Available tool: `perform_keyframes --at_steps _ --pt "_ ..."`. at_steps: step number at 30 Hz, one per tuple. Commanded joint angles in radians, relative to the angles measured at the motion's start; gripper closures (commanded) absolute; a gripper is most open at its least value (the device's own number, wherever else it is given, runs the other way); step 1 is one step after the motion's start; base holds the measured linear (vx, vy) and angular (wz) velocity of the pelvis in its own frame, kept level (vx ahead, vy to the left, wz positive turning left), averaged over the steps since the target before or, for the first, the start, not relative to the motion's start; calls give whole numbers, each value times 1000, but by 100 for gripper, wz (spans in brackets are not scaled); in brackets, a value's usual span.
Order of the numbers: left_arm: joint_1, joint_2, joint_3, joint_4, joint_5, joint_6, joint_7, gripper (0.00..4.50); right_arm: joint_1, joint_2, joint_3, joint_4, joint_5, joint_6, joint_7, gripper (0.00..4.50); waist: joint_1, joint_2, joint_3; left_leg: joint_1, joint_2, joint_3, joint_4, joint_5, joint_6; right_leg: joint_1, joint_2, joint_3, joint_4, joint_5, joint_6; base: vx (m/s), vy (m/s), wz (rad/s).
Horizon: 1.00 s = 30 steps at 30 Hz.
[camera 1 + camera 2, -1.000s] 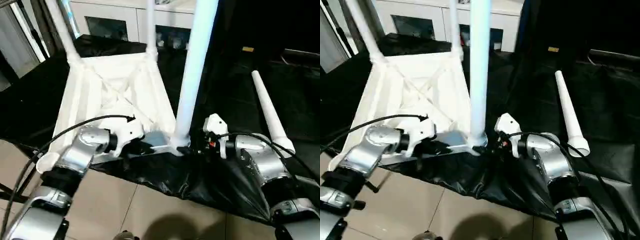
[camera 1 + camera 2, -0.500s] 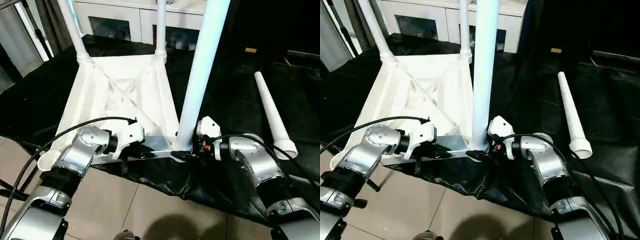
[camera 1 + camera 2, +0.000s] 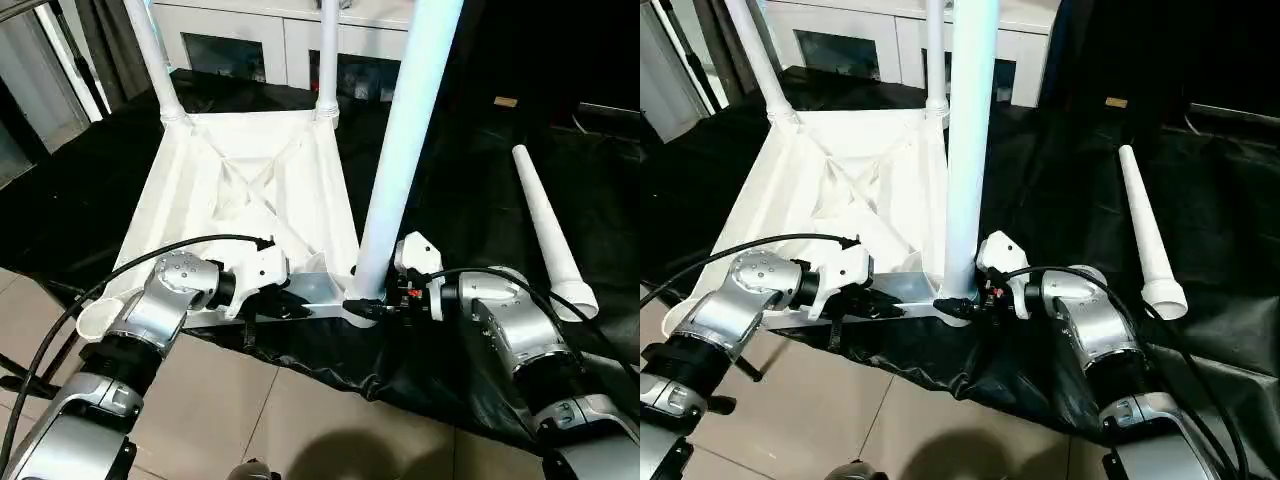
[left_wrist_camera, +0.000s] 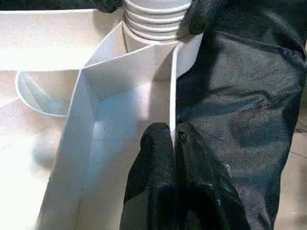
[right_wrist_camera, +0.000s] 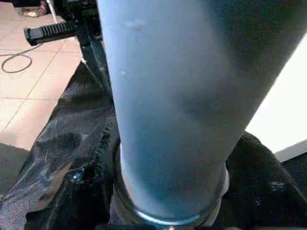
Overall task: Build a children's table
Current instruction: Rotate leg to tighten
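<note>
Right jaws narrowed around upright leg (image 3: 400,150); left jaws pinch tabletop (image 3: 240,190) rim.

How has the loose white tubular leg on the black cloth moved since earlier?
No: the loose leg keeps its offset from the small yellow tag; the camera shifted.

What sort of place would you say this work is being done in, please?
Probably an indoor room set up for assembly work: a tiled floor, a white glass-door cabinet behind, and a black sheet spread under the upturned tabletop.
</note>
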Motion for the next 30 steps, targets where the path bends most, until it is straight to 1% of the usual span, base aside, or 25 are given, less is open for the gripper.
perform_keyframes --at_steps 1,2,3,4,5,6,7,8,9,10,11,13,14,15,16,17,18,19,21,22,25,26,27,29,30 --pt "-30 -45 31 16 6 32 147 450 35 70 71 5 -44 6 -61 180 -5 -8 -60 3 57 -15 -67 -129 63 54 -97 56 -68 -170 -200 0 0 0" --pt "-40 -64 35 26 16 48 193 450 36 89 60 22 -65 5 -144 180 -7 -11 -56 5 56 -15 -70 -151 56 53 -97 55 -74 -211 -193 0 0 0" --pt "-50 -87 39 39 26 54 241 450 37 111 47 40 -81 15 -223 180 -9 -9 -53 12 55 -18 -75 -190 35 51 -99 55 -84 -304 -170 0 0 0" --pt "-67 -139 49 56 26 81 314 450 39 153 21 66 -91 49 -346 181 -16 -12 -49 17 54 -18 -79 -217 15 47 -100 57 -93 -382 -149 0 0 0" --pt "-68 -142 49 57 27 82 318 450 38 157 18 68 -91 51 -353 181 -16 -12 -50 20 52 -23 -81 -231 4 48 -104 56 -99 -440 -128 0 0 0" --pt "-78 -183 44 62 33 97 360 450 34 200 -9 87 -84 79 -445 182 -19 -12 -50 19 51 -22 -81 -233 5 48 -104 58 -101 -450 -121 0 0 0" --pt "-78 -183 44 62 33 97 360 450 34 200 -9 87 -84 79 -445 182 -24 -11 -50 18 52 -24 -82 -236 6 45 -103 59 -104 -455 -115 0 0 0" --pt "-88 -220 43 70 41 110 405 450 25 239 -32 107 -80 95 -531 182 -26 -9 -51 18 51 -24 -82 -237 6 46 -102 58 -104 -453 -112 0 0 0" --pt "-93 -238 42 73 44 118 427 450 19 259 -43 118 -81 100 -581 182 -32 -4 -51 19 50 -23 -82 -245 1 42 -100 59 -107 -445 -112 0 0 0" --pt "-101 -263 42 79 52 124 465 450 7 285 -52 137 -91 108 -654 182 -35 -5 -52 19 48 -23 -81 -245 1 41 -99 59 -107 -435 -115 0 0 0" --pt "-101 -263 42 79 52 124 465 450 7 285 -52 137 -91 108 -654 182 -33 -7 -53 19 46 -23 -80 -242 9 43 -99 58 -107 -435 -111 0 0 0" --pt "-111 -301 34 87 69 131 518 450 -14 327 -68 167 -101 112 -750 182 -35 -2 -54 16 48 -22 -80 -229 12 41 -98 61 -104 -406 -117 0 0 0" --pt "-113 -315 34 90 74 133 530 450 -21 342 -76 176 -101 110 -776 182 -34 -3 -55 14 47 -23 -80 -227 14 44 -98 59 -103 -401 -116 0 0 0" --pt "-113 -324 28 89 84 130 541 450 -27 353 -78 181 -103 100 -793 182 -33 5 -56 14 49 -23 -80 -223 14 42 -99 60 -101 -384 -118 0 0 0" --pt "-109 -324 17 85 96 124 538 450 -31 359 -85 183 -96 83 -791 147 -33 0 -57 15 49 -22 -79 -221 17 42 -97 60 -100 -356 -123 0 0 0" --pt "-106 -320 10 83 105 117 538 450 -32 358 -92 176 -90 74 -777 126 -34 0 -57 13 49 -22 -79 -220 20 44 -97 61 -99 -345 -126 0 0 0" --pt "-102 -314 5 79 110 108 532 450 -31 357 -96 170 -85 68 -766 112 -32 0 -59 8 49 -23 -79 -206 25 49 -98 60 -94 -317 -129 0 0 0" --pt "-100 -310 3 77 111 103 528 450 -30 355 -100 167 -80 67 -759 108 -33 0 -59 6 50 -23 -80 -201 29 49 -98 60 -92 -297 -134 0 0 0" --pt "-91 -289 -2 69 112 83 504 450 -26 339 -106 157 -67 69 -729 78 -33 2 -59 6 50 -23 -80 -203 32 50 -97 59 -91 -288 -138 0 0 0" --pt "-85 -273 -6 61 113 69 485 450 -25 320 -104 155 -69 60 -720 66 -32 -2 -59 5 50 -24 -81 -206 34 51 -99 60 -90 -291 -139 0 0 0" --pt "-63 -219 -12 38 109 30 406 450 -25 262 -98 149 -66 17 -639 57 -33 -1 -59 5 50 -22 -80 -209 39 51 -100 61 -92 -304 -135 0 0 0" --pt "-63 -219 -12 38 109 30 406 450 -25 262 -98 149 -66 17 -639 57 -33 -1 -59 5 50 -22 -80 -209 39 51 -100 61 -92 -304 -135 0 0 0" --pt "-41 -181 -15 9 89 13 320 450 -20 217 -82 125 -51 -8 -516 57 -34 -5 -60 0 52 -23 -79 -190 46 54 -102 61 -87 -278 -142 0 0 0" --pt "-24 -150 -16 -18 68 7 250 450 -15 174 -55 104 -48 -29 -408 57 -35 -1 -62 -1 54 -22 -76 -169 56 55 -100 60 -81 -229 -158 0 0 0" --pt "-24 -150 -16 -18 68 7 250 450 -15 174 -55 104 -48 -29 -408 57 -35 -1 -64 -2 54 -21 -73 -157 60 57 -99 59 -77 -201 -166 0 0 0"
